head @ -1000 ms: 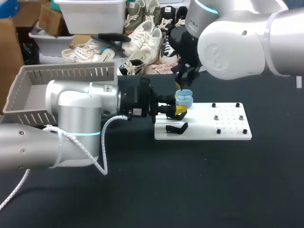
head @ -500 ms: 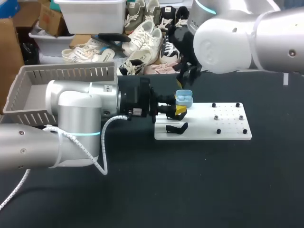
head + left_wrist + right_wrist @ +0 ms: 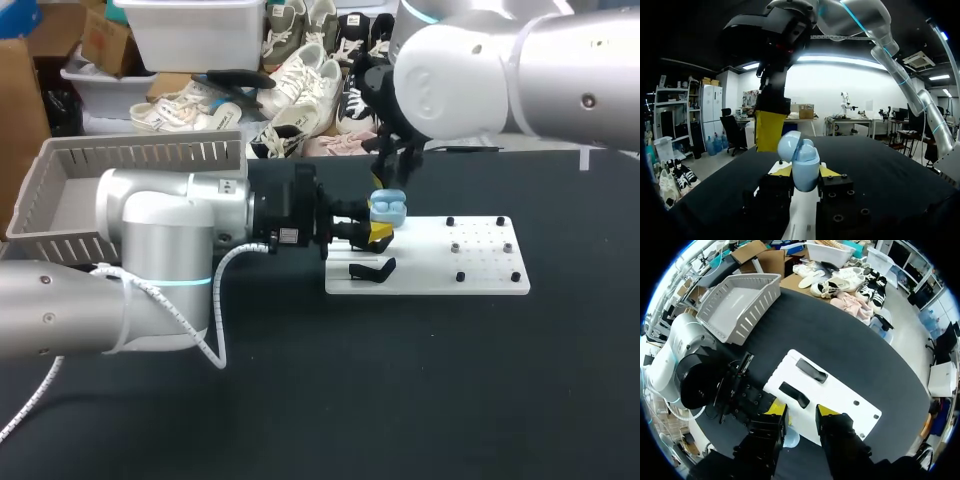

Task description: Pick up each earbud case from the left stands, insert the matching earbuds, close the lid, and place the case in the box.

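A light blue earbud case (image 3: pixel 388 209) is held just above the left end of the white board (image 3: pixel 470 262), with my left gripper (image 3: pixel 378 232) shut on its base. In the left wrist view the case (image 3: pixel 801 159) sits between the yellow tips, its lid still open. My right gripper (image 3: pixel 392 168) hangs open directly over the case, and one of its yellow fingers (image 3: pixel 771 131) stands just behind the lid. From the right wrist view, the case (image 3: pixel 790 439) shows under the gap of that gripper (image 3: pixel 801 412).
Two black stands (image 3: pixel 810 371) (image 3: pixel 794 394) lie on the board's left half; small black pegs (image 3: pixel 483 247) dot its right half. The grey slatted box (image 3: pixel 130 155) stands at the back left behind my left arm. Shoes lie past the far edge.
The case's lid is still open. My right arm has shifted left above the case. The left arm has stayed put.
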Tool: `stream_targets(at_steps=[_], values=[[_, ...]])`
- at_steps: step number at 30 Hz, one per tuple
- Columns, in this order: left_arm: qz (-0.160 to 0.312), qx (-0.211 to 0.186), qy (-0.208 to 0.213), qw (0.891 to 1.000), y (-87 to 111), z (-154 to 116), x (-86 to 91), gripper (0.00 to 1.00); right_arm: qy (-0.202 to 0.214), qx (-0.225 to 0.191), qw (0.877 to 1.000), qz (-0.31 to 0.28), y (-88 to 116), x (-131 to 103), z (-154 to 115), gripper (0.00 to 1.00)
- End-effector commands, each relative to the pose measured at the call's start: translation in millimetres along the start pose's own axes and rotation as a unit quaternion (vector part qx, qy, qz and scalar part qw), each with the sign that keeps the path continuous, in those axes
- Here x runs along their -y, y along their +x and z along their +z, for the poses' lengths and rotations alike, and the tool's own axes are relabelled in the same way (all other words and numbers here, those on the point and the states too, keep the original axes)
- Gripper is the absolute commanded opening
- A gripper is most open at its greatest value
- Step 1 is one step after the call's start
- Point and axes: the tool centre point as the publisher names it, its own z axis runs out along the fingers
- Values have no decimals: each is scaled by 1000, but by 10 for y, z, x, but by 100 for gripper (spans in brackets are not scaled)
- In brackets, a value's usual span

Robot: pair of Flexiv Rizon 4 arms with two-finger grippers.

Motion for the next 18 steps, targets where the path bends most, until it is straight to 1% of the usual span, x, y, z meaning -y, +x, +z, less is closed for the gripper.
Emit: stream_targets(at_steps=[1, 10, 14, 18], values=[[0, 1, -1, 1000, 4, -1, -2, 0, 7, 11, 1000, 3, 135, -52, -61, 34], [0, 1, -1, 1000, 4, -1, -2, 0, 9, 16, 1000, 13, 211, -81, -104, 35], [0, 1, -1, 1000, 4, -1, -2, 0, 5, 44, 998, 39, 286, -6, -242, 35], [0, 1, -1, 1000, 4, -1, -2, 0, -11, 82, 993, 79, 443, 85, -395, 37]])
